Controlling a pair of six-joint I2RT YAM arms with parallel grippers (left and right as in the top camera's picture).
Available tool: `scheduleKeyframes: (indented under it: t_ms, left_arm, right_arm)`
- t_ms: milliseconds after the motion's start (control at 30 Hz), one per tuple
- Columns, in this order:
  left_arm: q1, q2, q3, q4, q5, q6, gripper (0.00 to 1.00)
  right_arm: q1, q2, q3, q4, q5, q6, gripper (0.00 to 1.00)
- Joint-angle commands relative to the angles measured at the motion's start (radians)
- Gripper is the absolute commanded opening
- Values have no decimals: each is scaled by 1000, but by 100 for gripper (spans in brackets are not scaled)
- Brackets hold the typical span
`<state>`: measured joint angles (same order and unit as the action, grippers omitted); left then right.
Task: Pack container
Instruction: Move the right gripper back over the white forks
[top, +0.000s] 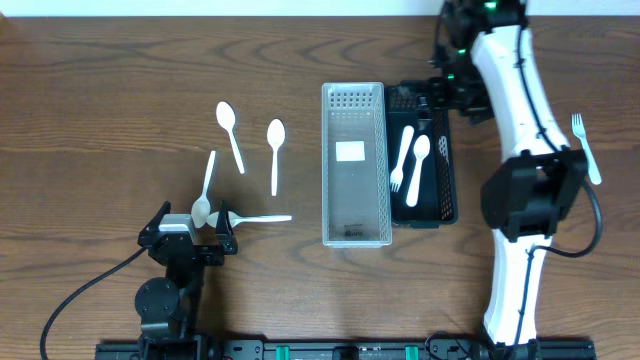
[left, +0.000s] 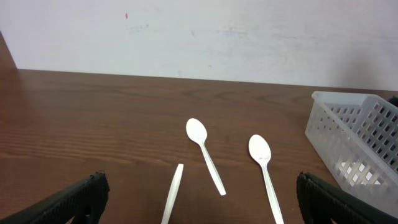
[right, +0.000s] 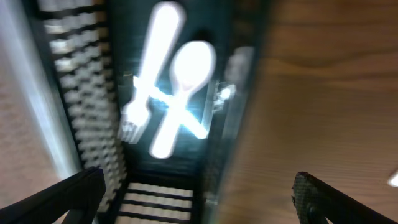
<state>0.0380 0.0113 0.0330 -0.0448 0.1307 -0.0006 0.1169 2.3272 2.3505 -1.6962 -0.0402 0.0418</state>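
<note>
- Looking at a brown wooden worktop (top: 100, 100) with two long baskets side by side in the middle: white basket (top: 326, 180) on the left, black basket (top: 450, 190) right up against it.
- Got a packed fork (top: 402, 158) and a packed spoon (top: 417, 172) lying lengthwise inside the black basket, just beside each other, both white plastic.
- Seeing the right claw (right: 196, 186) hanging over the far end of the black basket, fingers spread wide apart, gripping nothing. Pretty blurry in its wrist view, but can make out the same fork and spoon below it.
- Spotting the left claw (left: 200, 183) low at the front left of the worktop, fingers also wide apart with nothing between them.
- Counting four loose white spoons left of the white basket: far spoon (top: 233, 140) and middle spoon (top: 275, 160) out in the open, then tilted spoon (top: 207, 185) and sideways spoon (top: 262, 218) right by the left claw, bowls nearly touching.
- Also noticing a stray fork (top: 587, 150) way off at the right edge, beside the right arm (top: 520, 90).
</note>
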Motion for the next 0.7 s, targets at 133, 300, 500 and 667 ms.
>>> scheduleKeyframes:
  t_ms: [133,300,500,667]
  left_arm:
    - [5,0,-27,-17,4,-1,98]
    - [5,0,-27,-17,4,-1,98]
    - [5,0,-27,-17,3,-1,98]
    - [5,0,-27,-17,4,-1,98]
  right_arm:
    - [-213,-44,15,7,66,-423,99]
    - [-345,-43,10,31,67,-468,99]
    - [-477,-43,-63,75,66,-469,99]
    - [-522,-43,-211,153,81,-466,99]
